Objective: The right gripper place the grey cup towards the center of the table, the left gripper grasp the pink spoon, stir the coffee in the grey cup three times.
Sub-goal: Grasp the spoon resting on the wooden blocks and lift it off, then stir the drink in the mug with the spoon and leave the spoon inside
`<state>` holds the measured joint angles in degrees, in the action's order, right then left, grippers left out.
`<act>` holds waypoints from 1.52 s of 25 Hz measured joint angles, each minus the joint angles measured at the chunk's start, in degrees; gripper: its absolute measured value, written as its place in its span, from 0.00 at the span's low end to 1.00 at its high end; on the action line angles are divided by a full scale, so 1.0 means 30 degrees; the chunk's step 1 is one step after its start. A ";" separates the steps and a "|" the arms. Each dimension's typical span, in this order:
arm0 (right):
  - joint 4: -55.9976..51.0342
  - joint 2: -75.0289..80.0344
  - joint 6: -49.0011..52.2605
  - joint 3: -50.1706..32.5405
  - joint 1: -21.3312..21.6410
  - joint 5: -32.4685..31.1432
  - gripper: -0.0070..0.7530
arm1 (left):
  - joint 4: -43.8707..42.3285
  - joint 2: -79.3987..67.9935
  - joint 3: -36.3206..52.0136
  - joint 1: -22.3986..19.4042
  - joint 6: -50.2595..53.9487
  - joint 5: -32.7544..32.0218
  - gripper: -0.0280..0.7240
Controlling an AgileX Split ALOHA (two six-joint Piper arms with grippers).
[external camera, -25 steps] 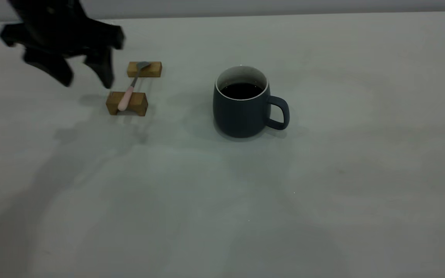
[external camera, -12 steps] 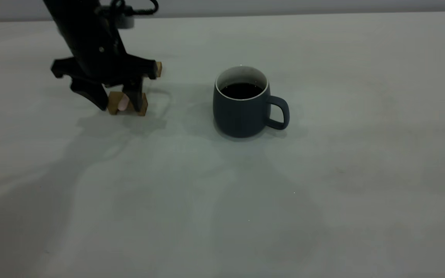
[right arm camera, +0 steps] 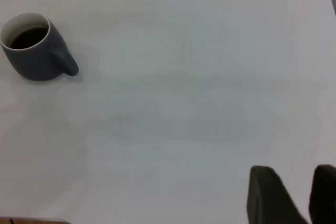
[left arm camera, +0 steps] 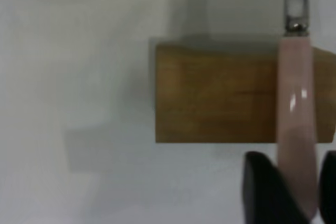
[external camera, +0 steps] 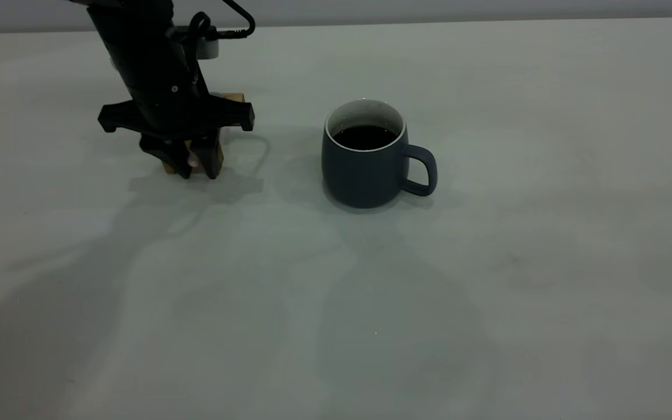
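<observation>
The grey cup [external camera: 365, 169] stands upright near the middle of the table [external camera: 487, 291], handle to the right, with dark coffee [external camera: 365, 136] inside. It shows far off in the right wrist view too, as the cup [right arm camera: 34, 56] and its coffee [right arm camera: 29, 36]. The pink spoon [external camera: 194, 158] lies across two wooden blocks at the far left. My left gripper [external camera: 195, 166] is down over it, its fingers still closing on both sides of the pink handle [left arm camera: 296, 108]. My right gripper [right arm camera: 292, 170] hangs far from the cup, mostly closed with nothing between its fingers, and is out of the exterior view.
The near wooden block [left arm camera: 215, 98] carries the spoon's handle, and its edge [external camera: 217, 156] peeks out beside the fingers. The far block [external camera: 234, 97] is mostly hidden behind the left arm. A black cable [external camera: 237, 23] loops off the left wrist.
The left gripper came in from the far left, dropped over the spoon's handle end, and narrowed its fingers around it. The cup has not moved.
</observation>
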<state>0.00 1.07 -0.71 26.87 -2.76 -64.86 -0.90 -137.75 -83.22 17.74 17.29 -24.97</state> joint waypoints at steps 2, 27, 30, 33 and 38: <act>0.0000 0.0000 0.0000 0.0000 0.0000 0.0000 0.32 | -0.0173 0.0000 -0.0297 0.0000 0.0208 -0.0531 0.26; 0.0000 0.0000 0.0000 0.0000 0.0000 0.0000 0.32 | 1.8775 0.0696 -1.1037 -0.0134 2.1292 -1.3985 0.26; 0.0000 0.0000 0.0000 0.0000 0.0000 0.0000 0.32 | 2.1143 -0.0124 -1.1037 -0.0134 2.1331 -1.3985 0.26; 0.0000 0.0000 0.0000 0.0000 0.0000 0.0000 0.32 | 2.2354 -0.1103 -1.1037 0.0000 2.1005 -1.3985 0.26; 0.0000 0.0000 0.0000 0.0000 0.0000 0.0000 0.32 | 2.2479 -0.2378 -1.1037 0.0080 2.0812 -1.3985 0.26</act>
<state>0.00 1.07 -0.71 26.87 -2.76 -64.86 66.54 -144.89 -116.33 17.98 79.72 -66.92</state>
